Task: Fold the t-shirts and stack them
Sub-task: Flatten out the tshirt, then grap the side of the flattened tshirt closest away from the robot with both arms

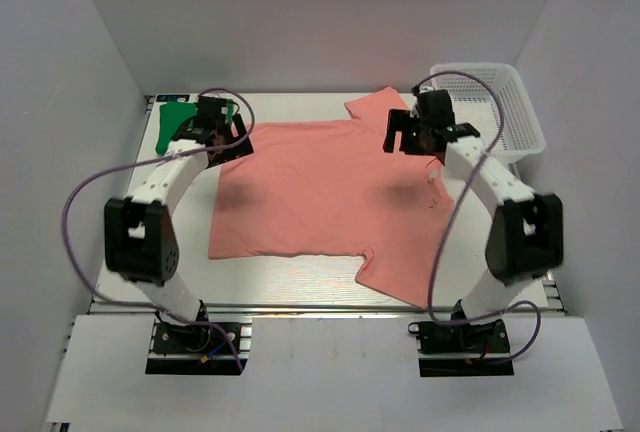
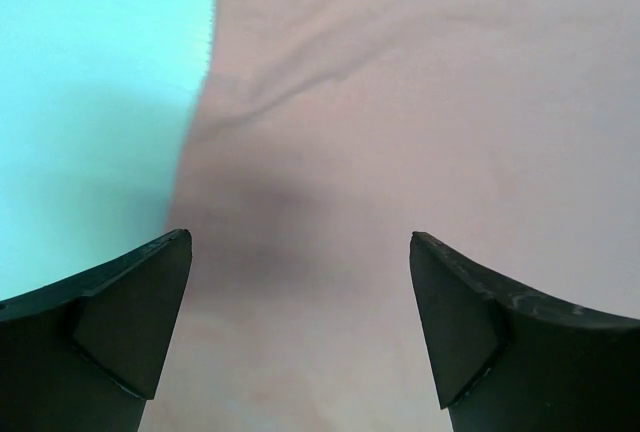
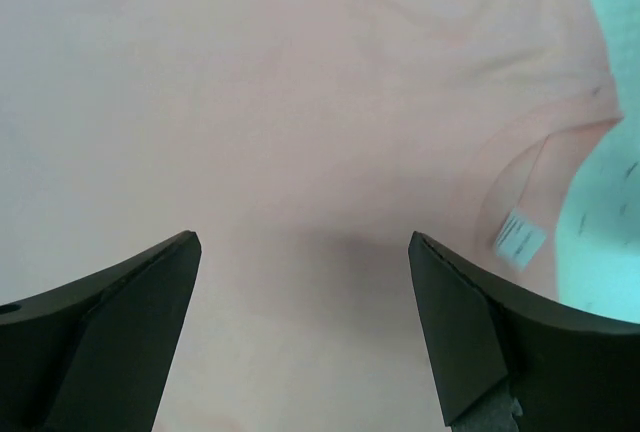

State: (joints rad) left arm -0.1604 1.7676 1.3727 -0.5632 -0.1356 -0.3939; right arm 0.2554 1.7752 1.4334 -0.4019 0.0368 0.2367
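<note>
Leftmost, at the table's [image 1: 290, 107] far left corner, the bright green t-shirt [image 1: 172, 124] lies folded, partly hidden behind the left arm. Just beside it, the left gripper [image 2: 300, 242] hangs over the left edge of the salmon-pink t-shirt [image 1: 320, 192]. Its fingers [image 2: 130, 302] are spread wide with nothing between them. The left wrist view shows pink cloth under the gap, bare table to its left and a sliver of green at the top.

The pink shirt is spread flat across the middle of the table, one sleeve reaching the far edge and the other the near edge. Its hem faces left and its collar right.

Further right, the right gripper [image 3: 305, 242] hovers above the shirt's collar end, fingers [image 3: 470, 332] likewise released and empty. A small white label [image 3: 520, 237] shows inside the neckline. A white mesh basket [image 1: 524, 132] stands at the far right corner, apart from the shirt.
</note>
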